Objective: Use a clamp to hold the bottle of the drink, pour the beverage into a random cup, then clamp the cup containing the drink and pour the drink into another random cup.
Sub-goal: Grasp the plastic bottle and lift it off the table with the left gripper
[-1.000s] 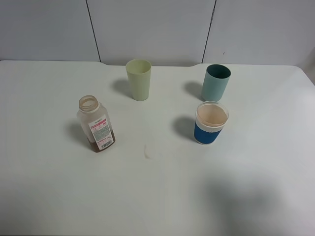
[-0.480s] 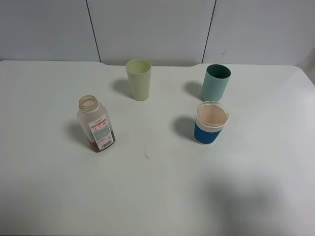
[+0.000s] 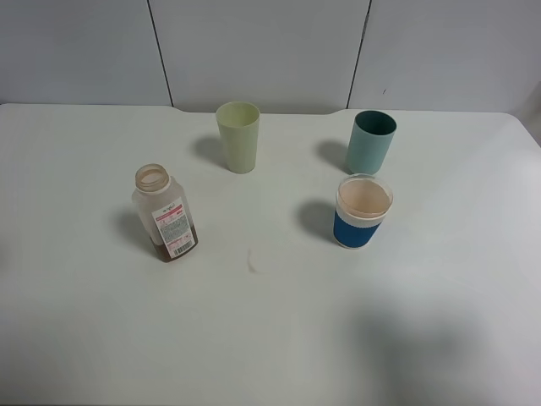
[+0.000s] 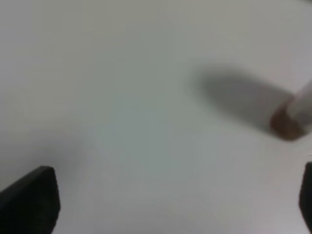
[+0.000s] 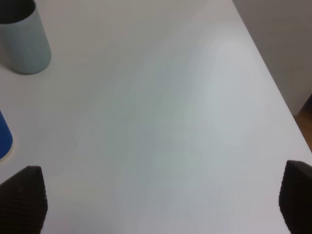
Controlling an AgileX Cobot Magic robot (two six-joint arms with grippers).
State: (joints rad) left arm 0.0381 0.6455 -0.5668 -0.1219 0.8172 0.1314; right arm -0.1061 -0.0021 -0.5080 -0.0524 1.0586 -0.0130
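The bottle stands uncapped at the table's left, leaning slightly, with a little brown beverage at its base. The blue-banded cup stands right of centre, and its inside looks pale tan. Just behind it is the teal cup. Neither arm shows in the exterior high view. My left gripper is open over bare table, with the bottle's brown base blurred off to one side. My right gripper is open too, with the teal cup and the blue-banded cup's edge ahead of it.
A pale green tumbler stands at the back centre. A faint smear marks the white table. The table's right edge shows in the right wrist view, with floor beyond. A soft shadow lies at the front right.
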